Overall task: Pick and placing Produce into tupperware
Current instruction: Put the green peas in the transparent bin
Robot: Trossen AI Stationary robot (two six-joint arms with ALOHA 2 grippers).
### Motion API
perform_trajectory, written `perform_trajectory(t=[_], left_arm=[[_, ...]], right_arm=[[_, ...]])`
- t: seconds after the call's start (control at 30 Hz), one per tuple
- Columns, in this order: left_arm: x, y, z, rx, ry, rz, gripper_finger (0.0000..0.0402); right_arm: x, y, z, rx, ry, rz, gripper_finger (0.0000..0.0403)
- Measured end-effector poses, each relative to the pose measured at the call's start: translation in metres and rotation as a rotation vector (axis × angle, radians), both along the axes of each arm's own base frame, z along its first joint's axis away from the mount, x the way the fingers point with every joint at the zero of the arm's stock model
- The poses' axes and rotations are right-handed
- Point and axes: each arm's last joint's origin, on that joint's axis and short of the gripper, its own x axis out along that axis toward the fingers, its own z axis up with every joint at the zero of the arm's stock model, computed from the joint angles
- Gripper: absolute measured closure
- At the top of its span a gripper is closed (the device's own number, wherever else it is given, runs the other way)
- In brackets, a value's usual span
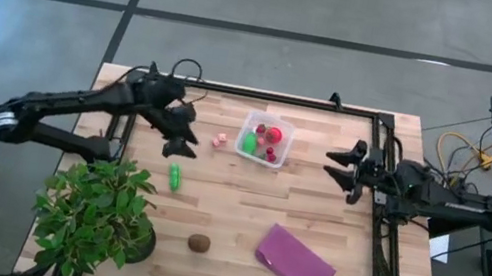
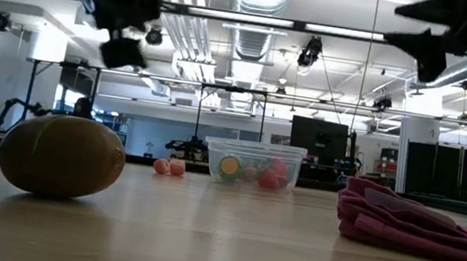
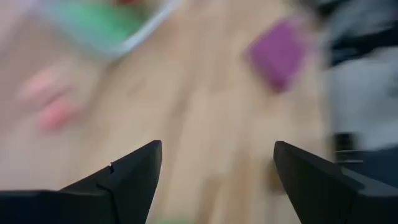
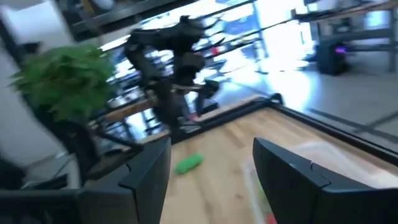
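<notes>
Ideally, the released left hand [image 1: 179,136], hovering just beside the green piece [image 1: 174,177], is lining up squarely over it before descending toward the surface [image 1: 244,209].

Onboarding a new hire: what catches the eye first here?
The clear tub at the table's far middle, already holding red and green produce. The left claw, open and empty, hangs above the table left of it, with a pink piece between them and a green piece just nearer. A leafy plant fills the near left corner, a brown piece and purple cloth to its right.
</notes>
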Motion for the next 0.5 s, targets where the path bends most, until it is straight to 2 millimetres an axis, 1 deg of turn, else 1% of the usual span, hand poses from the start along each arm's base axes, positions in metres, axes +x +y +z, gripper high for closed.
perform_trajectory(t=[0.1,0.17,0.3,0.37,0.43,0.5], left_arm=[[-0.011,0.0,0.005,-0.021,0.253,0.189,0.0107],[-0.015,0.0,0.008,-0.104,0.33,0.354,0.0107],[-0.013,0.0,0.01,-0.4,0.351,0.703,0.0107],[-0.012,0.001,0.009,-0.503,0.352,0.815,0.0107],[-0.008,0.003,0.008,-0.54,0.33,0.854,0.0107],[-0.006,0.007,0.005,-0.484,0.32,0.879,0.0107]], right_arm=[[-0.002,-0.001,-0.014,0.045,0.013,-0.05,0.0184],[-0.002,-0.002,-0.022,0.074,0.024,-0.063,0.0184],[-0.002,-0.002,-0.03,0.091,0.046,-0.065,0.0184],[-0.001,-0.002,-0.032,0.09,0.052,-0.071,0.0184],[-0.001,-0.002,-0.032,0.083,0.053,-0.084,0.0184],[-0.001,-0.002,-0.032,0.075,0.055,-0.086,0.0184]])
